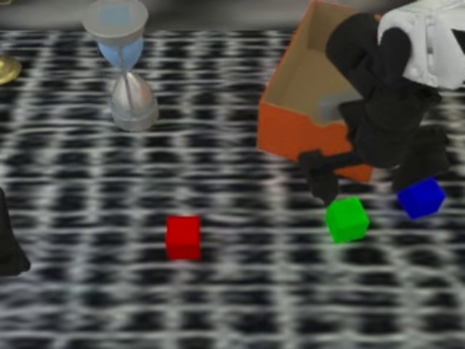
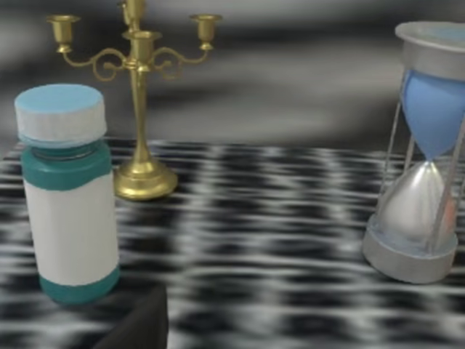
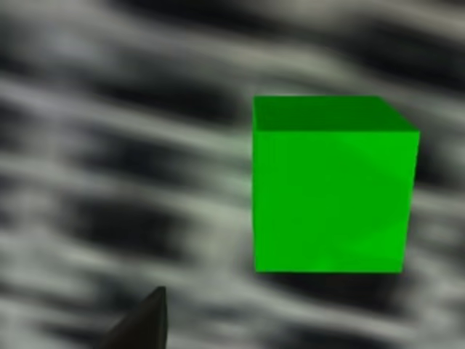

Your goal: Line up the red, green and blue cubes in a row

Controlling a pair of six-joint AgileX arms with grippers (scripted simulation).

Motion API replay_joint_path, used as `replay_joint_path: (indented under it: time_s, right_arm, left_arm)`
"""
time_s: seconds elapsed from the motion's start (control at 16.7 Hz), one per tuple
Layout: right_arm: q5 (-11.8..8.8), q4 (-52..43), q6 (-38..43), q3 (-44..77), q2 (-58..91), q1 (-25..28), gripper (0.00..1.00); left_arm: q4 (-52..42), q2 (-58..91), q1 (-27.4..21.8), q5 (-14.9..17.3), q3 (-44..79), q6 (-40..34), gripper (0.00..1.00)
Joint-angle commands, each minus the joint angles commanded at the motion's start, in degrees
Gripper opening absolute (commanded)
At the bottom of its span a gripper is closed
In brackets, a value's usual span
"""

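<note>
Overhead, the red cube is seen on the black-and-white patterned table, left of centre in the lower half of the frame. The green cube is seen right of centre, well apart from the red one, and the blue cube is placed near it, slightly higher and further right; the two are not touching. An orange cardboard box, open at the top, is found in the upper right, above the green cube. The right arm is stretched over the box from the upper right, and its right gripper is seen just above and left of the green cube, apart from it; whether the claw is wide or narrow cannot be told. An hourglass with a blue upper bulb is placed in the upper left. The left arm is parked at the lower left edge, only a dark sliver being shown.

From the left wrist, a teal-and-white bottle with a pale cap, a gold candelabrum and the hourglass are shown standing upright on the table. No cube is shown; the left claw's state cannot be told.

From the right wrist, the green cube is shown large, right of centre, resting on the table. A single dark fingertip is seen at the lower edge, clear of the cube.
</note>
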Motion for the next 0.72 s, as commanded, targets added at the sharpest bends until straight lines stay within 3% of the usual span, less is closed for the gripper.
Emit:
replay_joint_path:
  time_s: [0.54,0.72]
  right_arm:
    - [0.1,-1.7,0.4,3.1,3.3,0.7,1.00]
    - [0.1,2.4,0.4,0.4,4.8,0.9,1.00]
  left_arm:
    - [2.7,-3.9,0.5,0.2,-1.9,2.4,1.00]
    - [2.7,-3.9,0.5,0.2,-1.9,2.4,1.00]
